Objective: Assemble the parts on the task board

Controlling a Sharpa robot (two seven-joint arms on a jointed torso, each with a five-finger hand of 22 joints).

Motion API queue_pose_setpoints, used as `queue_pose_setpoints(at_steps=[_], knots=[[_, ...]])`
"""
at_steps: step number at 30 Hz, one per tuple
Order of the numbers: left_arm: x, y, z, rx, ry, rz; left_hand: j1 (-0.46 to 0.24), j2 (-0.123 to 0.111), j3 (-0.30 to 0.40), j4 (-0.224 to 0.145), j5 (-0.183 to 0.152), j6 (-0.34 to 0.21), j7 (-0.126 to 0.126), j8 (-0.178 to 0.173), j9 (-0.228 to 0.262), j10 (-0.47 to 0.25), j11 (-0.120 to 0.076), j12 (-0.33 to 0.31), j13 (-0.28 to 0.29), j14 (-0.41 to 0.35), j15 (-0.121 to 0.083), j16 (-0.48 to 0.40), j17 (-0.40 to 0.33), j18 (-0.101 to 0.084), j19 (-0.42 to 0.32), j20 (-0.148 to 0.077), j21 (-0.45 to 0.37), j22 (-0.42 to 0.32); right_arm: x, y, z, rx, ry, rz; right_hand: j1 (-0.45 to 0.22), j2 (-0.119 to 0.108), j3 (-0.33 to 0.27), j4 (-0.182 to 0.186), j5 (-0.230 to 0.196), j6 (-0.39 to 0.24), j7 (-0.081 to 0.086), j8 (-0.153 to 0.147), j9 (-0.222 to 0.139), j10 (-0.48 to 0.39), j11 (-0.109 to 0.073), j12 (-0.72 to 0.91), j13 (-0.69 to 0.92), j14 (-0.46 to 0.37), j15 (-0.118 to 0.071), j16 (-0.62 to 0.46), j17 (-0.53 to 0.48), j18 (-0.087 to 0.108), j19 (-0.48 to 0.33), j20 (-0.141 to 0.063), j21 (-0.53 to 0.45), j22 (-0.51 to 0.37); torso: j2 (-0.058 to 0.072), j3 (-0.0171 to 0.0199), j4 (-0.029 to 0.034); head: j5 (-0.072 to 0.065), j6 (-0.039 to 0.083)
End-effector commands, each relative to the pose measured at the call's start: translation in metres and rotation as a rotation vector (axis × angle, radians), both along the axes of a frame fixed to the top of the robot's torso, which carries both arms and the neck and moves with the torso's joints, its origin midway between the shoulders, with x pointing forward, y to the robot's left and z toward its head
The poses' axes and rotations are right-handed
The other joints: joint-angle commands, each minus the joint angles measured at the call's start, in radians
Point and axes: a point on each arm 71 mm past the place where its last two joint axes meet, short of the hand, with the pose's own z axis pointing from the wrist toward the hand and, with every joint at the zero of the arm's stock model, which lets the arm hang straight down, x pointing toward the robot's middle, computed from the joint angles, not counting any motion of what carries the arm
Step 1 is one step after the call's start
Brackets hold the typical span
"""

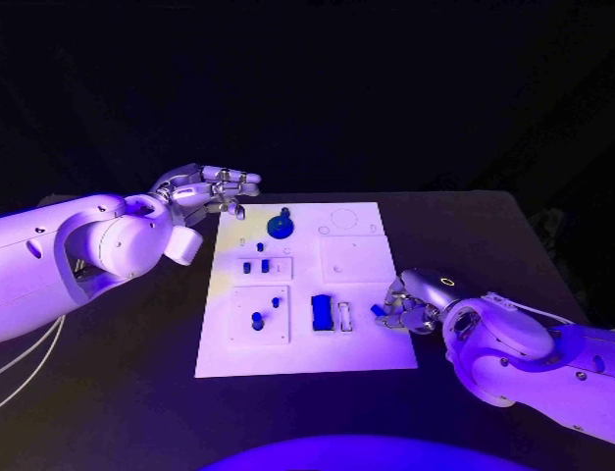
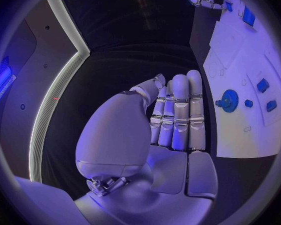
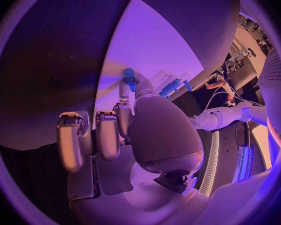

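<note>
The white task board (image 1: pixel 357 260) lies in the middle of the black table. On it sit a round blue gear (image 1: pixel 281 228), two small blue pieces (image 1: pixel 255 266), a blue peg (image 1: pixel 258 319) and a blue rectangular block (image 1: pixel 322 312). My right hand (image 1: pixel 418 302) is at the board's near right edge and pinches a small blue part (image 1: pixel 380 310) at its fingertips; the right wrist view shows that part (image 3: pixel 129 78) over the board. My left hand (image 1: pixel 208 188) hovers by the board's far left corner, its fingers (image 2: pixel 178 112) stretched out and holding nothing, beside the gear (image 2: pixel 228 100).
A narrow white slot piece (image 1: pixel 344 314) lies next to the blue block. Shallow white recesses (image 1: pixel 347 220) mark the board's far right part. Bare black table (image 1: pixel 477 235) surrounds the board on all sides.
</note>
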Motion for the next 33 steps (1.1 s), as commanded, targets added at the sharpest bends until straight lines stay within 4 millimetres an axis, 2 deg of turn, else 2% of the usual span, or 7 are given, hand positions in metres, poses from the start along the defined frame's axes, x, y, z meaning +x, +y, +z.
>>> queue_pose_setpoints(at_steps=[1,6,15,22,33], knots=[[-0.001,-0.003,0.001,-0.011,0.002,-0.020,-0.005,0.007,-0.005,0.002,-0.001,0.001,0.003,-0.001,-0.001,-0.009,0.000,0.006,0.001,-0.004,0.001,-0.004,-0.002,0.005,0.007,0.003,-0.007,-0.001,-0.006,-0.004,-0.013,-0.091,0.062,-0.017,0.051,0.040,0.012,0.003,0.010,0.007,0.000,-0.005,-0.006,0.004,-0.009,-0.004,-0.160,0.066,-0.008,-0.001,0.072,-0.007,0.093,-0.006,0.005,0.254,0.000,-0.0003,0.0002,0.001,0.002],[-0.001,-0.003,0.001,-0.010,0.003,-0.020,-0.005,0.007,-0.005,0.002,-0.001,0.001,0.003,-0.001,-0.001,-0.009,0.000,0.006,0.001,-0.004,0.001,-0.004,-0.002,0.005,0.007,0.003,-0.007,-0.001,-0.009,-0.002,-0.007,-0.042,0.063,-0.042,0.045,0.035,0.037,0.017,0.063,0.010,0.000,-0.011,-0.007,0.007,-0.011,-0.004,-0.158,0.067,-0.008,0.001,0.076,-0.008,0.095,-0.007,0.009,0.255,0.000,0.0001,0.0000,0.002,0.003],[-0.001,-0.003,0.001,-0.011,0.004,-0.023,-0.004,0.008,-0.005,0.001,-0.001,0.001,0.003,-0.001,-0.001,-0.009,0.000,0.006,0.001,-0.004,0.001,-0.004,-0.002,0.005,0.007,0.003,-0.007,-0.001,-0.009,0.007,0.013,0.132,0.086,-0.102,0.037,0.025,0.076,0.036,0.115,0.011,-0.002,-0.014,-0.005,0.010,-0.011,-0.003,-0.156,0.067,-0.010,0.003,0.079,-0.009,0.096,-0.009,0.012,0.256,0.001,0.0003,-0.0003,0.001,0.008],[-0.001,-0.004,0.001,-0.011,0.004,-0.024,-0.004,0.008,-0.005,0.001,-0.001,0.001,0.003,-0.001,-0.001,-0.009,0.000,0.006,0.001,-0.004,0.001,-0.004,-0.002,0.005,0.007,0.003,-0.007,-0.001,-0.010,0.014,0.018,0.238,0.129,-0.137,0.030,0.017,0.093,0.046,0.133,0.011,-0.001,-0.015,-0.003,0.011,-0.010,-0.003,-0.155,0.068,-0.010,0.003,0.080,-0.009,0.096,-0.009,0.012,0.256,0.001,0.0003,0.0002,0.002,0.009],[-0.001,-0.005,0.001,-0.013,0.005,-0.029,-0.004,0.008,-0.005,0.001,-0.001,0.001,0.003,-0.001,-0.001,-0.009,0.000,0.006,0.001,-0.004,0.001,-0.004,-0.002,0.005,0.007,0.003,-0.007,-0.001,-0.009,0.029,0.010,0.274,0.228,-0.133,-0.012,0.007,0.109,0.081,0.135,0.015,0.000,-0.013,0.001,0.017,-0.009,0.003,-0.149,0.068,-0.008,0.005,0.084,-0.009,0.097,-0.008,0.013,0.256,0.001,0.0009,-0.0008,0.002,0.009]])
